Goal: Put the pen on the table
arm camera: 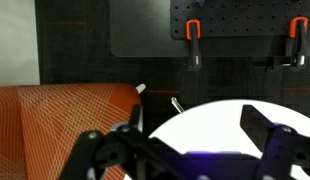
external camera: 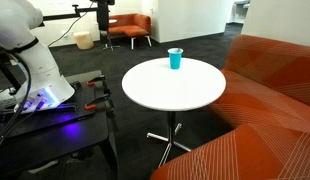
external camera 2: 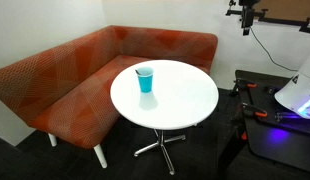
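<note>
The round white table (external camera: 195, 95) stands on a metal pedestal and shows in both exterior views (external camera 2: 185, 105). A cyan cup (external camera: 175, 59) stands upright near its edge, by the sofa (external camera 2: 145, 79). The pen is not visible in any view; I cannot see into the cup. My gripper (external camera 2: 247, 18) hangs high above the table, also seen at the top of an exterior view (external camera: 103, 12). In the wrist view the gripper (arm camera: 193, 125) is open and empty, with the table top (arm camera: 210, 125) below it.
An orange corner sofa (external camera 2: 65, 80) wraps round the table's far side (external camera: 275, 100). A dark bench (external camera: 65, 125) carries the white robot base (external camera: 40, 80) and orange clamps (arm camera: 193, 30). An orange armchair (external camera: 130, 27) stands far back.
</note>
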Controlling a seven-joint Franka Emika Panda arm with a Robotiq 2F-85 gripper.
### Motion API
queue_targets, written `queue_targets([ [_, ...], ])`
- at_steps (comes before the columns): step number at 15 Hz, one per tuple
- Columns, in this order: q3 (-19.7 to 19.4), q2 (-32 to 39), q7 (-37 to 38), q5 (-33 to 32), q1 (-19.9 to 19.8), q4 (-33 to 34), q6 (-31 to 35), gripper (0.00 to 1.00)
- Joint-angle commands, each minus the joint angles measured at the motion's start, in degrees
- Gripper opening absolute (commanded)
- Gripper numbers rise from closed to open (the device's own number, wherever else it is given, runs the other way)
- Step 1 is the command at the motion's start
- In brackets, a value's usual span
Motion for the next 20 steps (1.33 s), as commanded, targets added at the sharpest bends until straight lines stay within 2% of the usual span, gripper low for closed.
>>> queue_targets([
  [1,-0.2,-0.1,0.1,-0.1,0.3,0.1,-0.2,1.0],
  [9,0.2,0.2,1.1,-0.1,0.4,0.4,1.0,1.0],
  [20,1.7,2.9,5.1,2.2,1.8,2.9,9.8,1.0],
])
